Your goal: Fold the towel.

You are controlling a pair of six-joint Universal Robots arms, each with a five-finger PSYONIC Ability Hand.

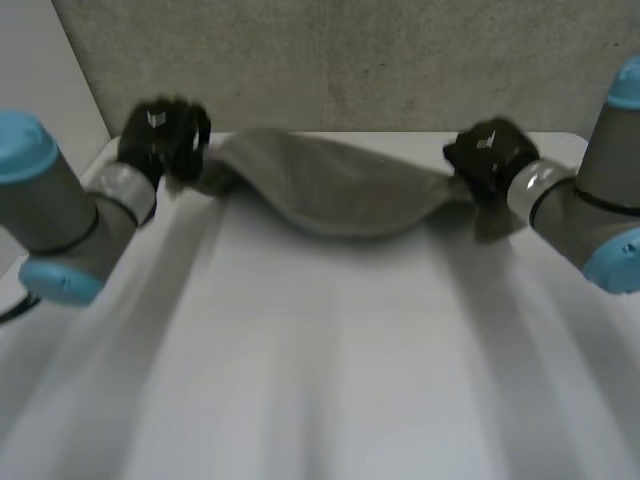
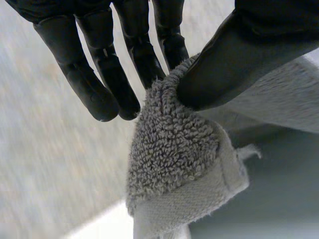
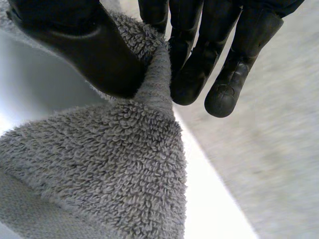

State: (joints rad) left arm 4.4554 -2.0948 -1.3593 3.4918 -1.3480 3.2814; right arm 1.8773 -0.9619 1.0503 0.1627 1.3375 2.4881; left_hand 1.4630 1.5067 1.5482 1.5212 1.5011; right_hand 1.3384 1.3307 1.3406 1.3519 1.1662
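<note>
Two black hands hold one grey towel (image 1: 330,190) stretched between them across the upper part of the head view, at the far end of the white table (image 1: 330,380). The left hand (image 1: 165,135) sits at the upper left of the frame and the right hand (image 1: 487,155) at the upper right. The cloth runs from one to the other and sags in a shallow curve in the middle. I cannot tell whether that low belly touches the table. The left arm (image 1: 60,210) comes in from the left edge and the right arm (image 1: 590,200) from the right edge. A rough grey wall (image 1: 350,60) stands behind.

From the left wrist, the thumb (image 2: 239,64) pins a corner of the towel against the nearest fingers (image 2: 144,59). The other fingers are straight and clear of the cloth. The hemmed tip of the corner hangs beyond the pinch.

From the right wrist, that hand's thumb squeezes a ridge of towel against its fingers. The looped pile fans out wide beyond the fingertips, so each hand is closed on its own end of the towel.
</note>
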